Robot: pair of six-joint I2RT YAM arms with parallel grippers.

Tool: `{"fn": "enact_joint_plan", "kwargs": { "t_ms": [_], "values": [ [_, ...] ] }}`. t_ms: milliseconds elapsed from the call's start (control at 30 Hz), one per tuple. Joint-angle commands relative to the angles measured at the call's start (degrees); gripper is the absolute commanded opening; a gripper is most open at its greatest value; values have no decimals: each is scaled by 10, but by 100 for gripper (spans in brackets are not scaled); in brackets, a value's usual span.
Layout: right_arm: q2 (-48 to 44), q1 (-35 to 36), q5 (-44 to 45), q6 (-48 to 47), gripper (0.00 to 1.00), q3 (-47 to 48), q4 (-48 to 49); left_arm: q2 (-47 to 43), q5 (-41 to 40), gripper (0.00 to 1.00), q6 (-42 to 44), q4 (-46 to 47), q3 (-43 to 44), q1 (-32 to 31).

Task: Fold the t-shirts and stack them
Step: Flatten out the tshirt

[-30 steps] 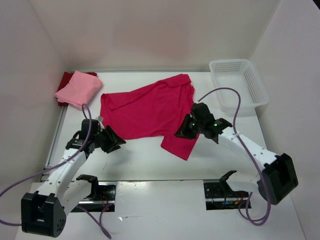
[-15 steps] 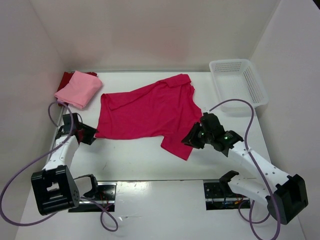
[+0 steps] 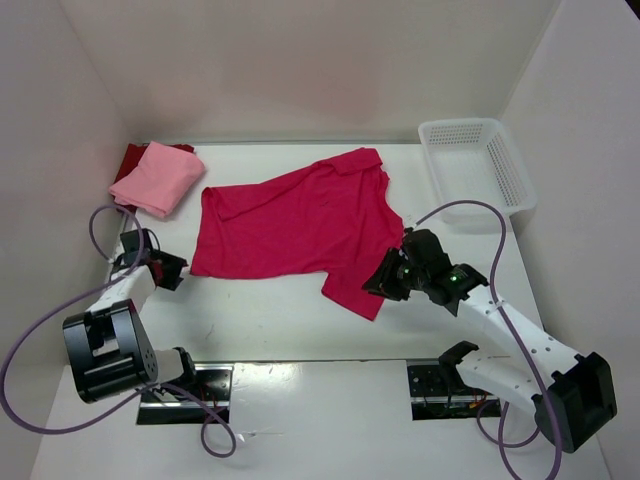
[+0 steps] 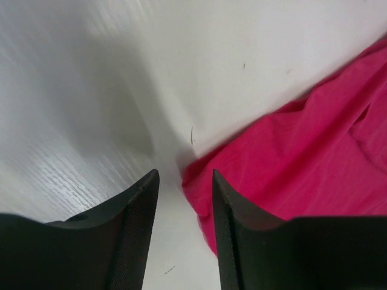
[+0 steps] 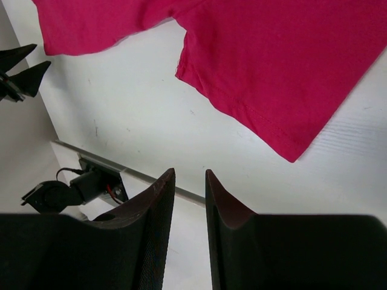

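Drawn back since a second ago: left pincer (image 3: 178, 270), now just off left hem corner of magenta t-shirt (image 3: 300, 225); right pincer (image 3: 375, 285), by its near sleeve. Pink t-shirt (image 3: 158, 178) over dark red t-shirt (image 3: 128, 160), beyond its left. Left wrist: jaws partly apart, empty. Right wrist: same, sleeve flat on tabletop (image 5: 121, 103).

L gripper (image 3: 179, 270), R gripper (image 3: 374, 285): jaws apart.
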Motion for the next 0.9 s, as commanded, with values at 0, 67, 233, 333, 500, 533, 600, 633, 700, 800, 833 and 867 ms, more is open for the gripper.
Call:
{"fn": "enact_joint_plan", "kwargs": {
  "t_ms": [0, 67, 233, 333, 500, 533, 600, 633, 700, 800, 833, 867],
  "values": [
    [-9, -2, -7, -9, 32, -4, 18, 11, 11, 51, 8, 26, 11, -27],
    [-9, -2, -7, -9, 32, -9, 24, 5, 5, 51, 2, 41, 4, -33],
    [-9, -2, -7, -4, 36, -9, 24, 55, 5, 48, 2, 47, 18, -57],
    [-9, -2, -1, 7, 36, -14, 24, 62, -6, 37, -11, 47, 18, -64],
    [-36, -2, 31, 39, 40, -28, 2, 73, -13, 19, -5, 53, 30, -64],
    [-36, -2, 36, 45, 41, -34, -9, 73, -13, 14, -5, 53, 35, -64],
    [-36, -2, 53, 72, 41, -40, -24, 67, -33, 3, 2, 39, 51, -64],
    [-36, -2, 53, 80, 41, -49, -30, 60, -39, 1, 10, 33, 51, -64],
    [-36, -2, 71, 108, 39, -67, -45, 47, -52, 0, 28, 27, 71, -64],
    [-54, -2, 101, 151, 34, -95, -59, 47, -52, 0, 52, 27, 92, -64],
    [-60, -2, 114, 163, 34, -95, -69, 47, -52, 0, 58, 27, 92, -64],
    [-66, -2, 124, 182, 36, -101, -75, 47, -52, 0, 64, 27, 92, -64]
  ]
}}
